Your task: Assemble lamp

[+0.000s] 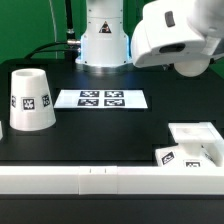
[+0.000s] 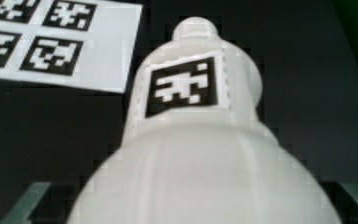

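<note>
The white bulb [image 2: 194,130] fills the wrist view, its neck with a square tag pointing away from the camera. My gripper [image 2: 190,208] is shut on its wide round body, with dark fingers [image 2: 23,202] showing at either side. In the exterior view the arm's white hand [image 1: 180,42] hangs high at the right, and the bulb shows just beneath it. The cone shade [image 1: 30,100] stands upright at the exterior view's left. The flat square base [image 1: 195,143] lies at the right, near the front.
The marker board [image 1: 100,99] lies in the middle of the black table and also shows in the wrist view [image 2: 51,40]. A white rail [image 1: 100,180] runs along the front edge. The robot's pedestal [image 1: 103,40] stands at the back.
</note>
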Tool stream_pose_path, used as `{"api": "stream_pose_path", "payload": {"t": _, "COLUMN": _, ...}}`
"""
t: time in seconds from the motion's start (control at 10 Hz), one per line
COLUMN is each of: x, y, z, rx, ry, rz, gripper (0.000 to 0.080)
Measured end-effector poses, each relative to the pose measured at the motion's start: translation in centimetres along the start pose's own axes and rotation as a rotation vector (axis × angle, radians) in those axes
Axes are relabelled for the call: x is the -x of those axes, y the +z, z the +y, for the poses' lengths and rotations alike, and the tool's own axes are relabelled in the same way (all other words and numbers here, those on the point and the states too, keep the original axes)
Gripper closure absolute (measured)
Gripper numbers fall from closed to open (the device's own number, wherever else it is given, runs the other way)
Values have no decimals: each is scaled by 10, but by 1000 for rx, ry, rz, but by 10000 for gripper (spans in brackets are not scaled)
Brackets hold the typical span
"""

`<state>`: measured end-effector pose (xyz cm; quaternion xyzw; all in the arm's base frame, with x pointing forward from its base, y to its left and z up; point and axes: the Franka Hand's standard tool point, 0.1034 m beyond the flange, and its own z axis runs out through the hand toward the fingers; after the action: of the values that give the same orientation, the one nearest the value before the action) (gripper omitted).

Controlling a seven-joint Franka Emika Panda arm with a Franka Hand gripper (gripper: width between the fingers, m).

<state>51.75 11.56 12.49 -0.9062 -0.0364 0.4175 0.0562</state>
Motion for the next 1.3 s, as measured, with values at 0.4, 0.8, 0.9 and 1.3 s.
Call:
{"api": "stream_pose_path", "payload": {"t": 0.4, "x": -15, "y": -10, "z": -2, "rx": 1, "ry": 4, "rz": 245, "gripper": 225}}
{"api": "stream_pose_path", "payload": {"t": 0.8, "x": -21, "y": -56, "z": 9, "rx": 18, "ry": -78, "rz": 509, "gripper": 225}}
{"api": "stream_pose_path", "payload": {"t": 0.9, "x": -18, "y": -65, "z": 11, "rx": 20, "ry": -81, "rz": 541, "gripper": 225}}
{"api": "stream_pose_path", "payload": {"t": 1.3, "x": -26, "y": -78, "z": 16, "rx": 40, "ry": -71, "rz": 830, "gripper": 225}}
